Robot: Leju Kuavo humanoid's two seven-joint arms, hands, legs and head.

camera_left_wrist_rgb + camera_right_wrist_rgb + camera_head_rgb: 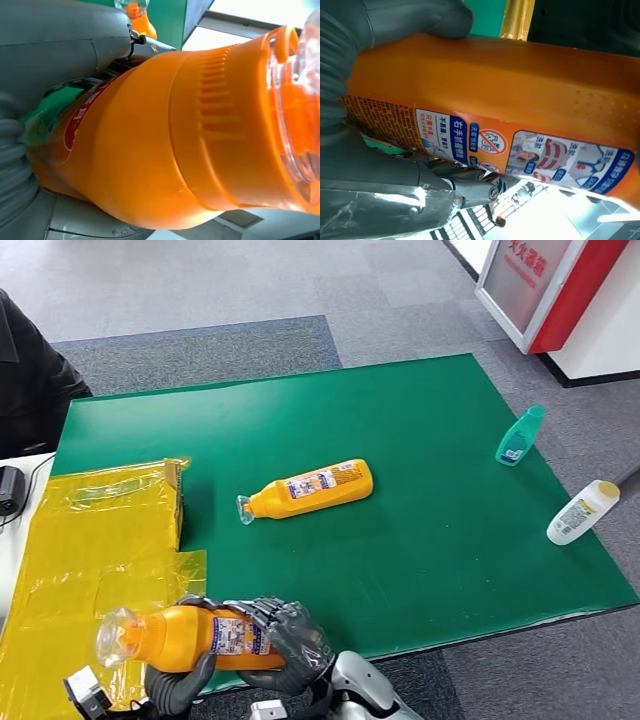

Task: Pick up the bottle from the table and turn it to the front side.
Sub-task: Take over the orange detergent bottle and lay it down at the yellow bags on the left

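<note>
Both of the robot's hands are wrapping around one orange bottle (189, 638) down at the near edge of the green table (453, 560), holding it lying on its side, lifted off the surface. The right hand (290, 635) is gripping the bottle's base end, dark fingers curling over the top of the label, and the left hand (177, 680) is cupping it from below, nearer the neck, its thumb pressing up under the orange body. The bottle's clear cap (112, 632) is pointing toward the robot's left, hanging over the yellow-taped box. From the right wrist the blue-and-white label with small pictures and a red prohibition sign (491, 142) is facing the camera; from the left wrist a red-bordered label edge (81, 117) is showing on another side of the bottle.

A second orange bottle (313, 487) is lying on its side in the middle of the table, cap toward the robot's left. A yellow-taped cardboard box (175, 495) is sitting at the left side of the table. A teal bottle (520, 436) is standing near the table's far right edge, and a white bottle with a yellow cap (582, 512) is standing near the right edge. A person in dark clothing (30, 380) is sitting at the far left
</note>
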